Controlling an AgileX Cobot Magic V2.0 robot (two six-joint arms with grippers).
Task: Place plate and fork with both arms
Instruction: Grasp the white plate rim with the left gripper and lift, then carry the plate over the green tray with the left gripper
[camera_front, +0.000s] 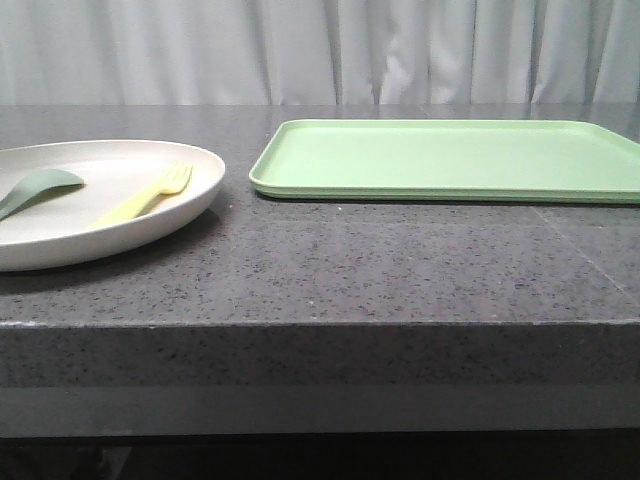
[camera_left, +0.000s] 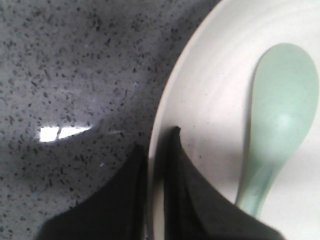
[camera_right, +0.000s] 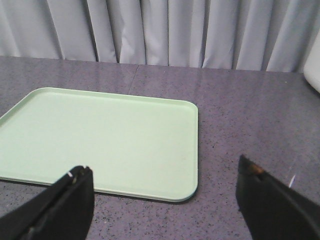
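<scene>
we judge plate (camera_front: 100, 215) stiff, light, slick plastic; best hold at raised rim. it sits on table's (camera_front: 380, 280) left side, fork (camera_front: 145, 196) and spoon (camera_front: 40, 187) in it. left gripper (camera_left: 156, 165) nearly closed, pinching plate rim; only left wrist view shows it. right gripper (camera_right: 162, 200) spread, empty, facing green tray (camera_right: 100, 140).

On the tabletop (camera_front: 400, 270) before me, the plate (camera_front: 60, 240) lies at the left and the tray (camera_front: 450, 160) at the right, a little further back, the two near each other but apart. In the plate the spoon (camera_front: 35, 187) lies at the left and the fork (camera_front: 145, 196) to its right, not touching. My left tool (camera_left: 156, 165) sits at the plate's rim, one finger inside and one outside, though I cannot tell if it touches; my right tool (camera_right: 165, 185) is held well above the table, back from the tray.
</scene>
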